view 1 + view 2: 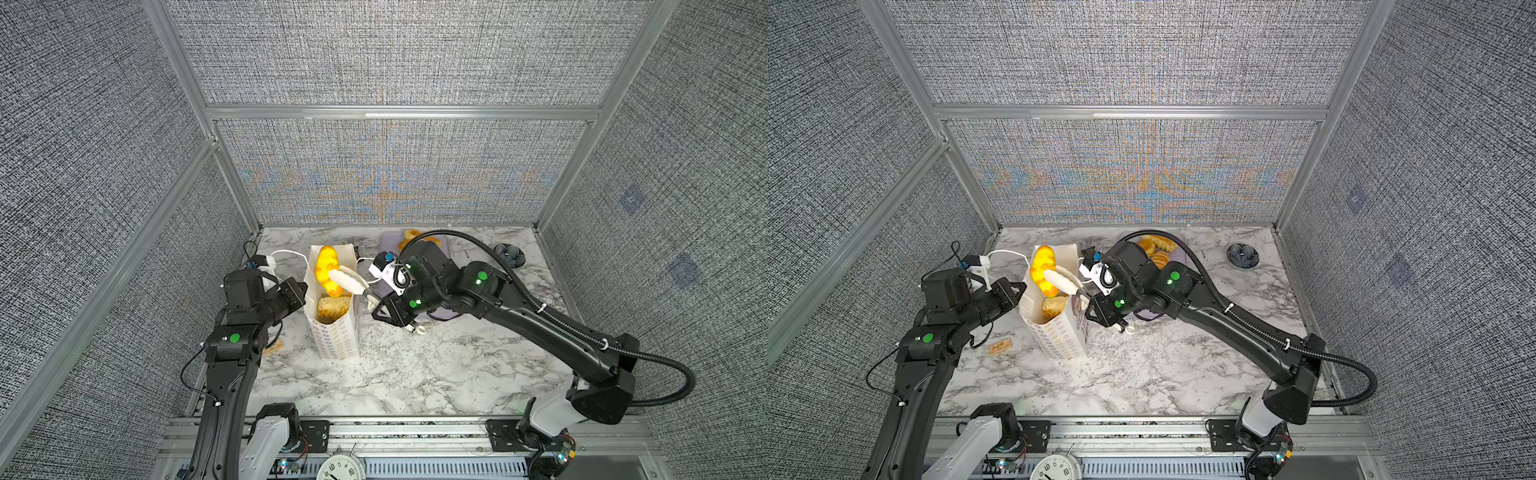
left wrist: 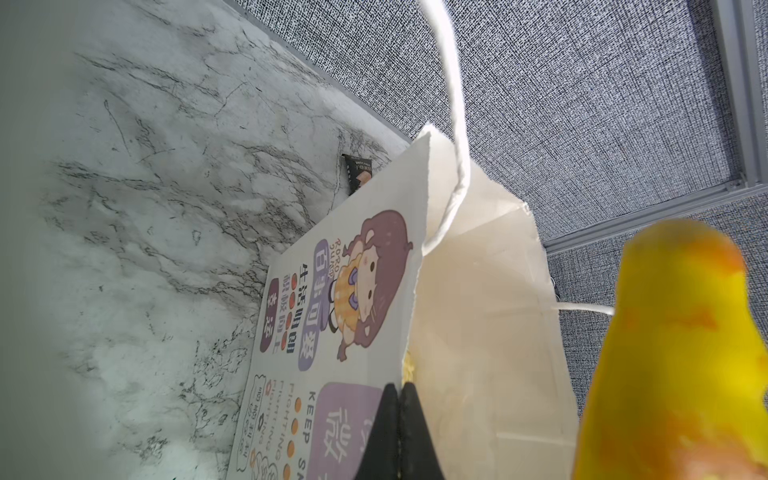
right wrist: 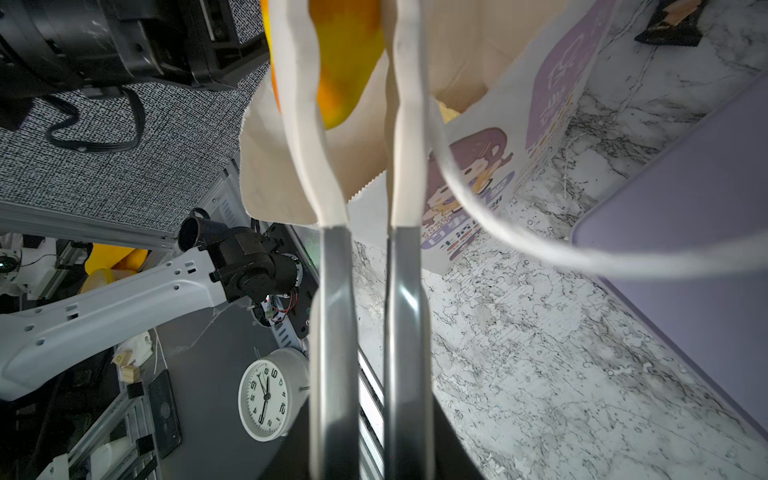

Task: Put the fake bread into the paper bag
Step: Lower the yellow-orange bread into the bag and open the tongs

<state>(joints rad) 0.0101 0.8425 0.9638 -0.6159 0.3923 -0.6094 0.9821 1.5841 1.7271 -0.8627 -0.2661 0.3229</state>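
The right hand (image 1: 337, 277) is clamped on a yellow loaf (image 1: 325, 266) of the fake bread, with one long pale finger (image 3: 409, 124) on either side of it. The open mouth of the paper bag (image 1: 334, 338) lies directly below the hand. The loaf's long axis appears steeply tilted, lower end toward the mouth, though the exact tilt cannot be told. A browner piece (image 1: 330, 308) sits inside the bag beneath the hand. The left hand (image 2: 399, 409) is pinched together on the bag's rim, on the side away from the right hand. The right arm alone is placed to lower the loaf and let go.
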